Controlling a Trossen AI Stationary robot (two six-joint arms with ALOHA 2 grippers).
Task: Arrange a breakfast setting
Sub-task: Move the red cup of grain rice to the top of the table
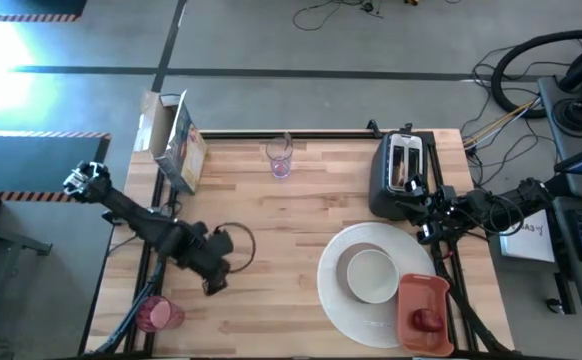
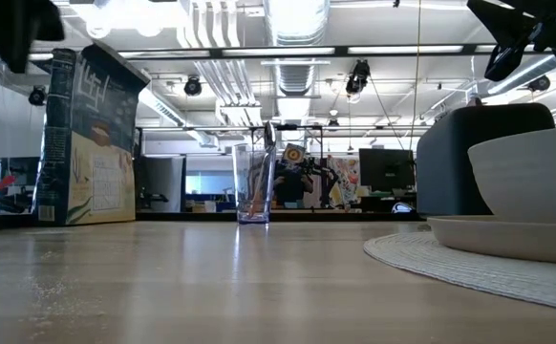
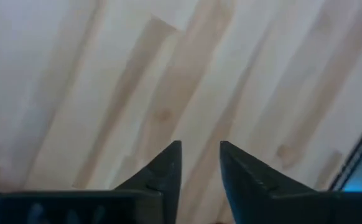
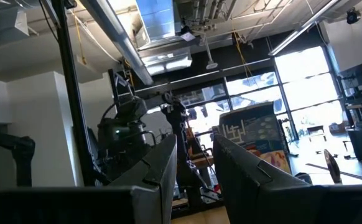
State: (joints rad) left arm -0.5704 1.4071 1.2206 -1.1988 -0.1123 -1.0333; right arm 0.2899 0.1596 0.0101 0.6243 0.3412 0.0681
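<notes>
Left gripper [image 3: 199,163] slightly parted, empty, lower left over bare table [image 1: 271,230]; swinging toward pink tumbler [image 1: 157,314] could topple it. Right gripper [image 4: 193,155] slightly parted, empty.

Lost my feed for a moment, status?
Left claw open, empty, over bare table. Right claw beside toaster, holding nothing. Bowl on large plate; pink tumbler at near-left edge. Nothing blocking.

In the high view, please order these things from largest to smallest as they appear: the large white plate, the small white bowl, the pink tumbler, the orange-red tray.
1. Large white plate, clearly the largest.
2. Orange-red tray.
3. Small white bowl.
4. Pink tumbler, the smallest.
</notes>
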